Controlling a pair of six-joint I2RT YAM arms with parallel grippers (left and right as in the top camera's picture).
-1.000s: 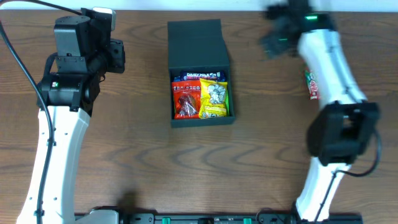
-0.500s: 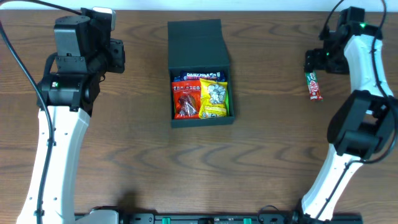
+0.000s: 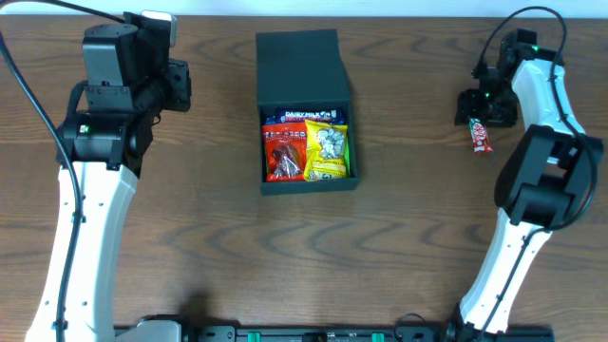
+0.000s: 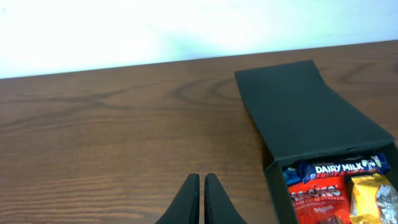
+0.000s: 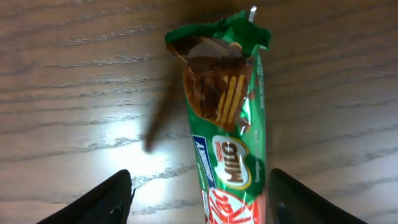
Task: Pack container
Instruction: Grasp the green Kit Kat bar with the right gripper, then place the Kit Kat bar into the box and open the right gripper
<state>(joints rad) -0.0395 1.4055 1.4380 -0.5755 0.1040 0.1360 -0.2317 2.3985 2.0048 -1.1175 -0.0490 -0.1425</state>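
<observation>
right gripper (image 5: 200,176) stands open low over the table, one dark finger on each side of a green milo wafer bar (image 5: 230,143); whether the fingers touch the wrapper cannot be told. from overhead this gripper (image 3: 483,106) sits at the far right of the table, at the far end of the bar (image 3: 482,134). left gripper (image 4: 203,186) has its two fingers pressed together with nothing between them, hanging over bare wood at the far left, well apart from everything else.

the brown wooden table (image 3: 209,237) carries the container (image 3: 299,66), a dark square cardboard box near the middle, between the two arms. its flap lid is folded back flat toward the far edge, so the inside shows. a blue dairy milk bar (image 3: 309,116) lies across the far side of the box. a red packet (image 3: 283,152) and a yellow packet (image 3: 327,152) lie side by side in front of it, touching each other. the milo bar lies lengthwise on the wood, well apart from the container.
</observation>
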